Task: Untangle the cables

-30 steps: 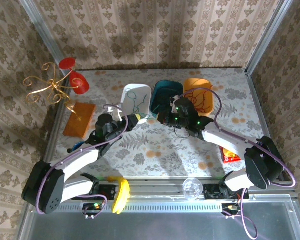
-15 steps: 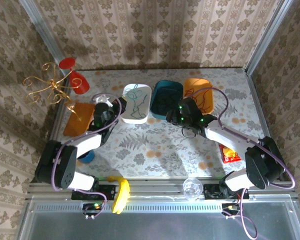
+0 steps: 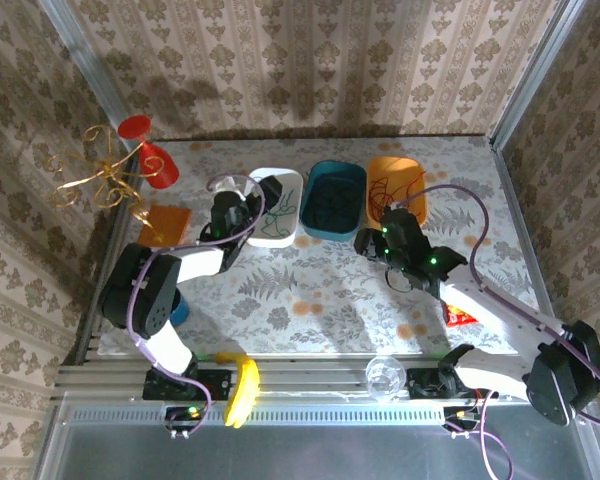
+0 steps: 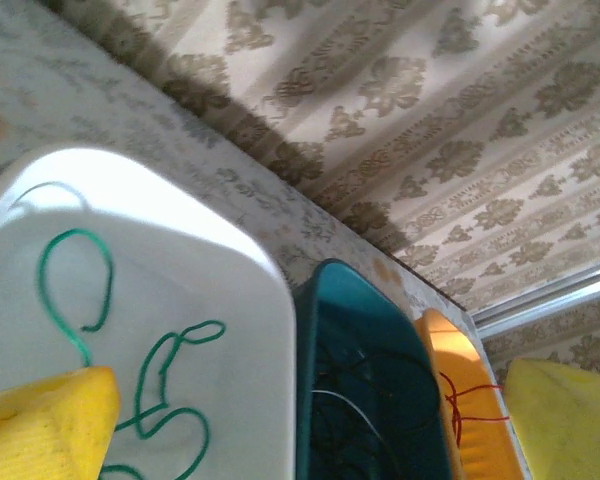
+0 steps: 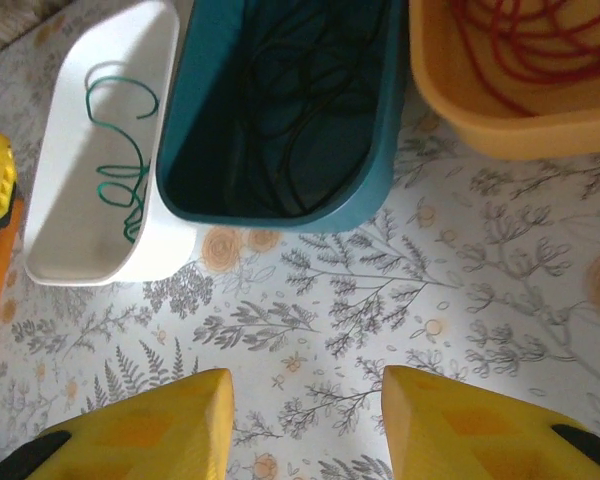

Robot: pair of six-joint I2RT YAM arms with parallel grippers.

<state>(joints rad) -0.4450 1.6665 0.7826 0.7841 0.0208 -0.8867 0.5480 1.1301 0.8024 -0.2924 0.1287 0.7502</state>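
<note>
Since the green cable sits in the white bin, black cable in teal bin & red cable in orange bin, I want my left end effector & right end effector, both spread apart & empty, lifted straight up w/o snagging loops.

Separate bins hold the green cable, black cable and red cable.

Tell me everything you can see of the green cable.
The green cable is a thin, flexible, plastic-looking strand lying loose in wavy loops on the floor of the white bin, alone in it. Nothing grips it; a yellow finger of the open left gripper hides one stretch.
</note>
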